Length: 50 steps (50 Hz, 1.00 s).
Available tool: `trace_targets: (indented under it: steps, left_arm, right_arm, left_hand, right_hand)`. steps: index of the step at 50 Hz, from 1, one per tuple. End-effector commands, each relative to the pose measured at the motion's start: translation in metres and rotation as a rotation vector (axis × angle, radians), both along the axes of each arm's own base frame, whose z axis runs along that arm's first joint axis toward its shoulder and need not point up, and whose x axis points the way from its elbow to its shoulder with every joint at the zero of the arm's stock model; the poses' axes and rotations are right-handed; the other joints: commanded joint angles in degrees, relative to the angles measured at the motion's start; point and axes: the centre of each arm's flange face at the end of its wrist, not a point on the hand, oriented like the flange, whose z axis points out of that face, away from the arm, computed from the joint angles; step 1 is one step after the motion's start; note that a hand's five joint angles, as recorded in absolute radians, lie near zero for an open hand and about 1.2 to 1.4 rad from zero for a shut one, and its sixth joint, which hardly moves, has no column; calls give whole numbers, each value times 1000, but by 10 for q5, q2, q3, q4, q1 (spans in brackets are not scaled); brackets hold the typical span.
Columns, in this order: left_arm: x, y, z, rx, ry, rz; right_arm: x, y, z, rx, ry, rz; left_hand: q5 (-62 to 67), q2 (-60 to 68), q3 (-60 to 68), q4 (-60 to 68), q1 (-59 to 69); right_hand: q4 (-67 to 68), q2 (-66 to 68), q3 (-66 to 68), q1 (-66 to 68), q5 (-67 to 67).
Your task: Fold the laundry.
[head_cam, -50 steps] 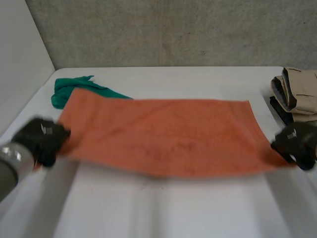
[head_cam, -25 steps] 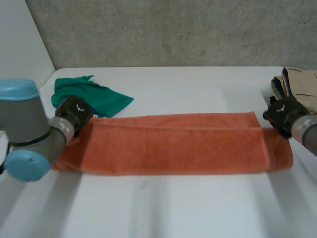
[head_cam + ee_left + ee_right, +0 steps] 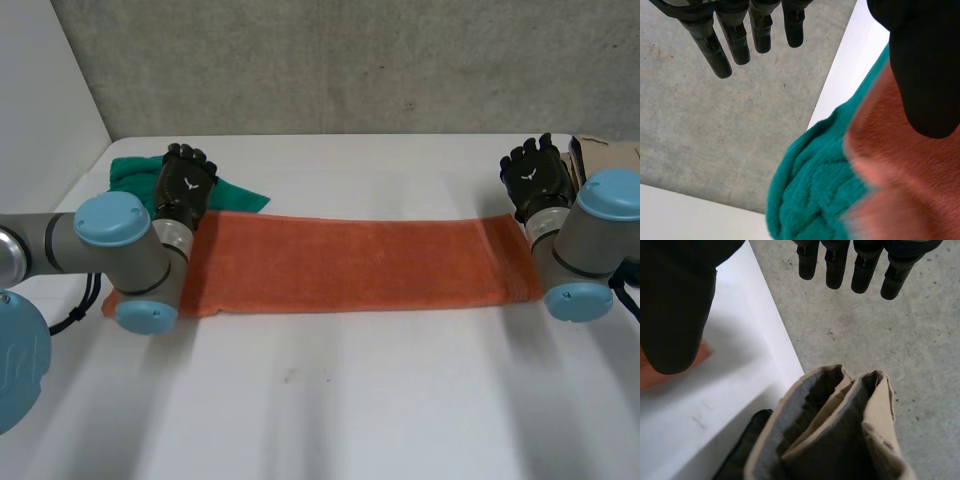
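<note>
Counter [image 3: 350,400], near part bare. Orange towel [image 3: 350,265] lies as long folded strip across middle. I read left hand [image 3: 185,188] at strip's far left corner, fingers straight, gripping nothing. Right hand [image 3: 535,175] at far right corner, likewise spread, empty. Green cloth [image 3: 135,178] by left hand, touching towel. Beige folded stack [image 3: 610,155] just beside right hand.

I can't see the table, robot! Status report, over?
Left hand open, right hand open, at the towel's ends. Towel flat, folded into a long strip. Green cloth beside left hand, over.
</note>
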Motion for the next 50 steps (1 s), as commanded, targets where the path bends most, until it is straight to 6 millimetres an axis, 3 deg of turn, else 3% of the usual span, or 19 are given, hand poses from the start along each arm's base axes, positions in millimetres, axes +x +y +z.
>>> trace_targets:
  steps: [1, 3, 7, 12, 17, 27, 43, 46, 47, 50]
  left_arm:
    - [1, 17, 30, 2, 80, -16]
    - [3, 24, 39, 3, 108, -21]
    - [9, 41, 60, 21, 190, -31]
    - [21, 64, 71, 86, 291, -42]
    - [42, 76, 72, 136, 362, -16]
    - [58, 88, 54, 241, 475, -7]
    - [55, 96, 49, 279, 517, -14]
    - [55, 97, 48, 282, 516, -13]
    - [56, 97, 47, 285, 516, -11]
    - [56, 97, 49, 282, 516, -10]
  right_arm:
    - [-6, 23, 42, 59, -123, 4]
    - [-8, 39, 54, 126, -156, 30]
    - [-8, 70, 60, 279, -177, 88]
    - [-27, 91, 42, 475, -188, 90]
    - [-46, 100, 32, 549, -216, 86]
    - [-70, 89, 22, 543, -260, 76]
    - [-71, 72, -13, 520, -256, 86]
    - [-70, 69, -19, 515, -257, 92]
    - [-72, 68, -20, 503, -242, 83]
    - [-78, 64, -18, 482, -247, 54]
  left_hand:
    - [-28, -20, -24, -17, -10]
    - [-28, -20, -24, -17, -10]
    - [-28, -20, -24, -17, -10]
    - [-28, -20, -24, -17, -10]
    - [-28, -20, -24, -17, -10]
    - [-25, -18, -22, -15, -8]
    - [-14, -6, -10, -3, 4]
    - [-12, -4, -8, -2, 5]
    - [-12, -4, -8, -2, 5]
    - [-12, -4, -8, -2, 5]
  right_hand:
    - [-25, -26, -24, -32, -28]
    - [-25, -26, -24, -32, -28]
    - [-25, -26, -24, -32, -28]
    - [-25, -26, -24, -32, -28]
    - [28, 27, 29, 21, 25]
    - [137, 137, 138, 130, 135]
    - [226, 226, 227, 219, 224]
    - [407, 407, 408, 400, 405]
    - [672, 672, 673, 665, 670]
    - [675, 674, 676, 668, 672]
